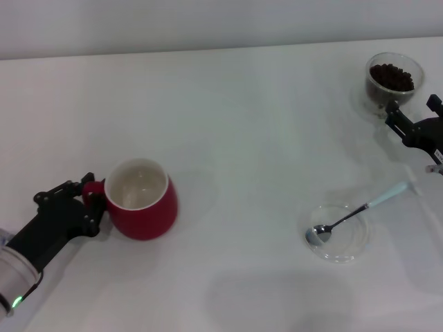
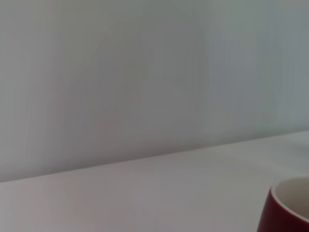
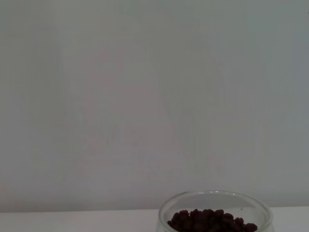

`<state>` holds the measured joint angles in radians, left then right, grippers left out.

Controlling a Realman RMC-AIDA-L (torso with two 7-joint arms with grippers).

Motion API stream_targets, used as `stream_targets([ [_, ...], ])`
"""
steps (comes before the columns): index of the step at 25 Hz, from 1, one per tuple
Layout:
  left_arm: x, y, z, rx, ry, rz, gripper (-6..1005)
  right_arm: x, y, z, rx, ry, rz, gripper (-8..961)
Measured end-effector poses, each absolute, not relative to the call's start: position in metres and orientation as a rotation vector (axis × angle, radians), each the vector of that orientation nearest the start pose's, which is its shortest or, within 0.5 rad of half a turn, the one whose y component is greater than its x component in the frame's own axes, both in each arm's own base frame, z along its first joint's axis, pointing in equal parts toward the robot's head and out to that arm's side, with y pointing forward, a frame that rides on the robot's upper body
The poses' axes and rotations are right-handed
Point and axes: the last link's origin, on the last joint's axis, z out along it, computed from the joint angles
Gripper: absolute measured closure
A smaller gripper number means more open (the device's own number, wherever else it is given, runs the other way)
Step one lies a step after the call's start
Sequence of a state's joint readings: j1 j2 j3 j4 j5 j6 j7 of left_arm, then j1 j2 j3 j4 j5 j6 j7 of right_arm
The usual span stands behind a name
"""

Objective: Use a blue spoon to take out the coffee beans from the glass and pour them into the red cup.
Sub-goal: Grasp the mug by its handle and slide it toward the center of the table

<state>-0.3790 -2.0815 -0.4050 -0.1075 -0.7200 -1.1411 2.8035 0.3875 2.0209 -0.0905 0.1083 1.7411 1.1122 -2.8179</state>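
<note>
Blue spoon [image 1: 349, 216]: lies untouched across a shallow clear dish [image 1: 338, 233] at the near right of the white table [image 1: 242, 138]. Its silver bowl rests inside the dish; the pale blue handle sticks out over the rim toward the far right. No gripper is on it.

Coffee beans [image 1: 392, 77]: a dark heap inside the glass [image 1: 393, 84], which stands upright at the far right of the table, well apart from the dish. The right wrist view shows the same glass close up, beans [image 3: 211, 221] heaped just below its rim [image 3: 216, 195].

Red cup [image 1: 142, 198]: upright at the near left, far from the glass and spoon, with a white inside that holds no beans. Its loop handle points toward the robot's left.

Left gripper [image 1: 86, 197]: black, at the cup's handle, fingers set on either side of it; whether they actually clamp it cannot be told. The left wrist view shows only part of the cup's rim [image 2: 289, 205].

Right gripper [image 1: 414, 116]: black, just beside the glass on its near side, fingers spread apart and holding nothing.

Markings: no brand, label or writing can be read on any item.
</note>
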Motion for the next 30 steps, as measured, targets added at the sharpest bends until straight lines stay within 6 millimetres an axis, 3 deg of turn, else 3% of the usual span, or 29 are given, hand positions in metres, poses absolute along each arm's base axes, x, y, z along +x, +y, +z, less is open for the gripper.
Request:
stream_targets([
  [11,-0.309,0.282,-0.108,-2.261,-0.537,-0.573,752,0.384,0.298,-0.008,-1.607,0.781,0.589,81],
  [30,-0.281,0.295,-0.126,-2.370,-0.464,-0.569,746,0.381,0.301,-0.008,-1.609,0.777,0.605,82],
])
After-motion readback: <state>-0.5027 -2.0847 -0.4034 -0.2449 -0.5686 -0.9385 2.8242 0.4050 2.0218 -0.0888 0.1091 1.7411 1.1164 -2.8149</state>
